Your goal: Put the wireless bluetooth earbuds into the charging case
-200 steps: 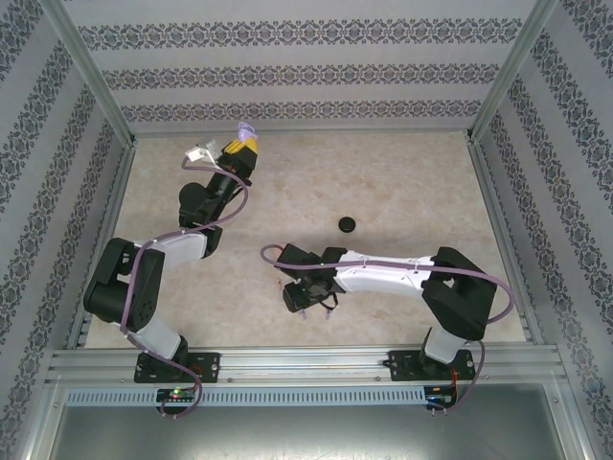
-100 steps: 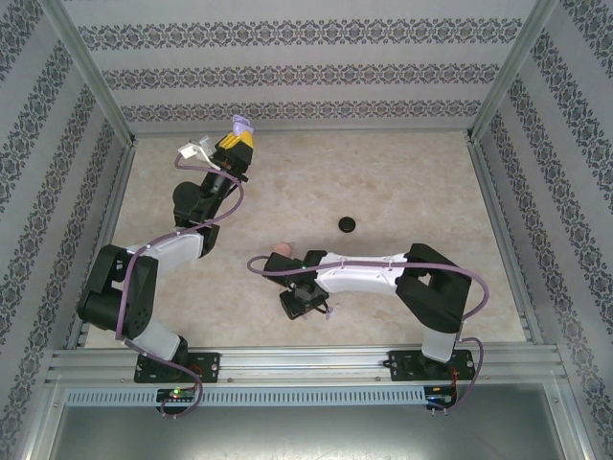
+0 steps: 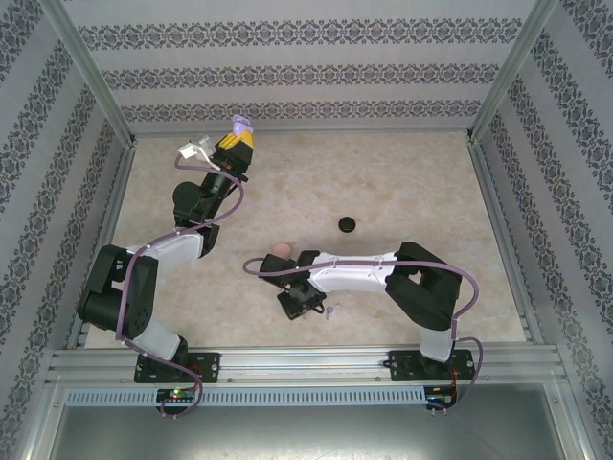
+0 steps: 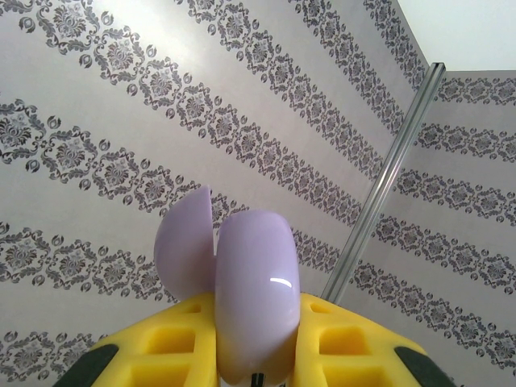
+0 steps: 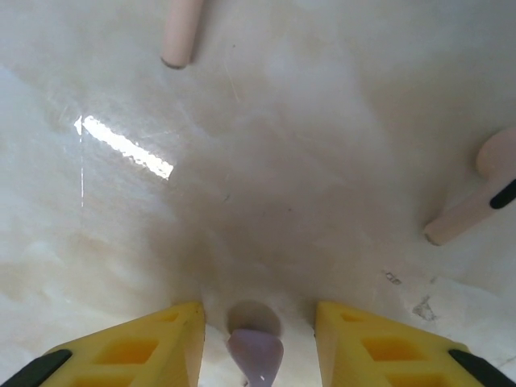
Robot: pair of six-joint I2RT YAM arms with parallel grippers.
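The left gripper (image 4: 256,326) is pinching a glossy light purple round charging case (image 4: 256,266) between its yellow fingers. It is holding the case up off the desk near the far left corner, with the hinged lid (image 4: 184,242) standing open. That raised, open pose looks meant to make the case's cavity reachable so an earbud can be brought to it. The cavity is facing away from the wrist camera, so I cannot tell whether anything is sitting inside.

The right gripper (image 5: 258,313) is hanging low over the pale marbled desk (image 5: 322,145). Its yellow fingers are spread on either side of a tiny light purple stemmed earbud (image 5: 256,355) lying on the surface. A gap is showing on both sides, so nothing is being squeezed yet. The straddling suggests it is lining up a pinch on the bud that matches the purple case.

Two pinkish-tan stemmed earbuds are lying loose on the desk, well apart, one (image 5: 181,32) ahead to the left and the other (image 5: 472,205) off to the right. In the overhead view a pinkish-tan round case (image 3: 281,249) is sitting just beside the right arm's wrist, and a small black round case (image 3: 347,224) is resting nearer the middle of the desk. Both are presumably waiting for their own pairs.
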